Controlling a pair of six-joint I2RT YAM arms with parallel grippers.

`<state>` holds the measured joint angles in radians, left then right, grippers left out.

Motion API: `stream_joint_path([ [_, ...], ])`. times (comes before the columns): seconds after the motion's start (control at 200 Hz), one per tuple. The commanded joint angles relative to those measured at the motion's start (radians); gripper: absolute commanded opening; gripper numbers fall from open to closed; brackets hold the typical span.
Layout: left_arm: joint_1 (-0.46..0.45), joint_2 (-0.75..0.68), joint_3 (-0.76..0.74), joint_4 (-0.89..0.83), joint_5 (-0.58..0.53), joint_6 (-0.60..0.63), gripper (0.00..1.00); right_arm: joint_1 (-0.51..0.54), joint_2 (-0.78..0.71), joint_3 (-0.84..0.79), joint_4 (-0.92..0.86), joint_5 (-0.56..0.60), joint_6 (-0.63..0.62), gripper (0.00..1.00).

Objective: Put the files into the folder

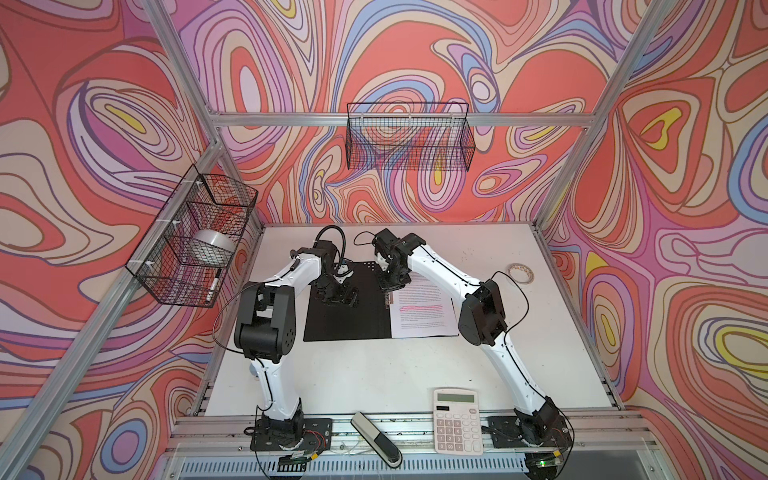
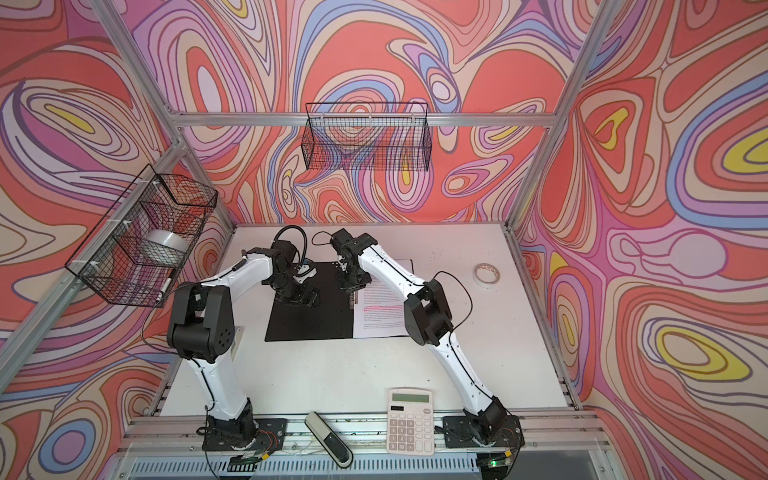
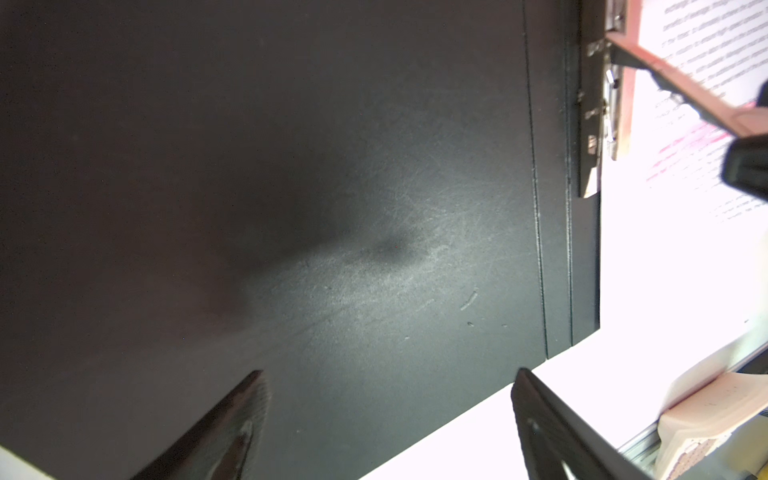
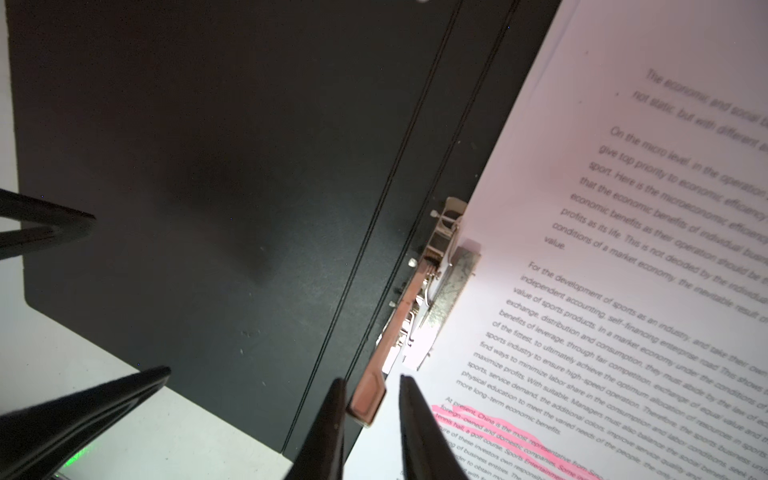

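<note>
calculator (image 1: pixel 458 419): lay at 5 o'clock on the surface (image 1: pixel 374 374), at its near edge; well apart from the work
folder (image 1: pixel 347 322): lay open just past the centre, towards 12 o'clock; black inside up; blue outside not visible
files (image 1: pixel 422 316): lay on the folder's 3 o'clock half; print up, pink lines showing; their spine-side edge sat under the metal clip (image 4: pixel 442 282)
lever (image 4: pixel 368 401): the clip's arm stood raised over the page; whether the clip pad pressed the sheets could not be told
left pincer (image 1: pixel 338 297): wide apart; over the bare 9 o'clock flap, holding nothing; contact with the flap unclear
right pincer (image 4: pixel 372 378): narrow; its fingers straddled the lever's tip with a sliver of light on one side; probably not clamped
risk, lever: the next move was likely pressing it down; the smooth tip could slip from so loose a straddle and spring back
risk, sheets: a sideways drag during the push could skew them or pull them out of the clip
risk, flap: without a firm hold from the left pincer, the light folder might swivel
tape roll (image 1: pixel 521 272): at 2 o'clock; apart from both arms
side basket (image 1: pixel 166 266): on the frame at 10 o'clock; held a grey roll (image 1: pixel 214 245) and a marker (image 1: pixel 214 284)
back basket (image 1: pixel 409 137): hung at 12 o'clock; nothing seen in it
</note>
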<state>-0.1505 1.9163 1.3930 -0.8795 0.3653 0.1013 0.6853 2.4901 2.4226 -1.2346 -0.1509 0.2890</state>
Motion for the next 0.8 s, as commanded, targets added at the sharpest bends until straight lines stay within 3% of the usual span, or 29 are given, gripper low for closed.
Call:
stream_joint_path([
  [0.0,0.005,0.015,0.021,-0.033,-0.001,0.019,0.92,0.005,-0.008,0.034,0.005,-0.008,-0.007,0.24],
  [0.516,0.004,0.013,0.031,-0.039,0.003,0.021,0.92,0.005,0.009,0.05,-0.026,-0.044,-0.01,0.24],
  [0.791,0.005,0.015,0.029,-0.039,0.003,0.022,0.92,0.005,0.02,0.038,-0.054,0.003,-0.013,0.23],
])
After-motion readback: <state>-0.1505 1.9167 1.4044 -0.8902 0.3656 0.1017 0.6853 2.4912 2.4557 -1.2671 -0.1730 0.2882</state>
